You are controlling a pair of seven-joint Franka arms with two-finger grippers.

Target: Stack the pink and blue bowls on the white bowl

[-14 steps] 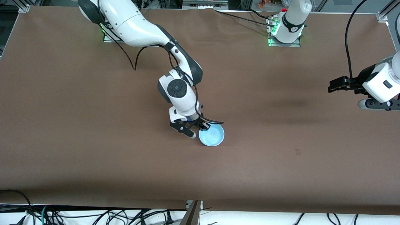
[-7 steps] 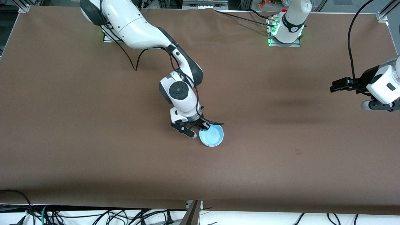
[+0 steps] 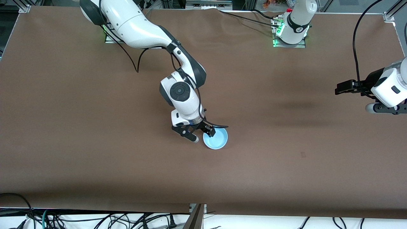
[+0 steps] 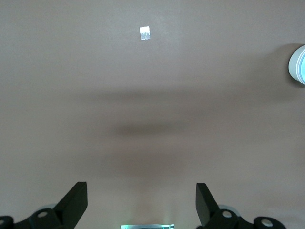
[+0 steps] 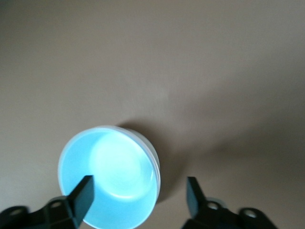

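Front view: the light sky-blue, round, shallow glossy bowl (image 3: 216, 139) sits near the middle of the brown paper-covered tabletop (image 3: 95, 152). A whitish rim shows at its edge, so it appears nested on another bowl, though the lower bowls cannot be told apart here. The right tool (image 3: 201, 134) is just above the bowl's rim, on the side toward the right arm's end of the tabletop. Its fingers are spread, one over the bowl's inside, the other outside the rim, gripping nothing. The left tool (image 3: 376, 107) hangs over the left arm's end of the tabletop, well apart from the bowl, on an arm that waits.

Left wrist view: the left tool (image 4: 141, 206) has its two black fingers (image 4: 76, 200) spread wide with only bare tabletop between them. A small white square marker (image 4: 145, 33) lies on the tabletop, and a sliver of a pale round bowl stack (image 4: 298, 64) shows at the picture's edge.

Right wrist view: the blue bowl (image 5: 114, 179) lies directly under the right tool (image 5: 138, 198), with a white rim (image 5: 152, 155) of an underlying bowl showing along its outer edge. The tool's fingers (image 5: 84, 194) are apart, one over the blue interior and the other over the tabletop outside the rim, touching nothing.
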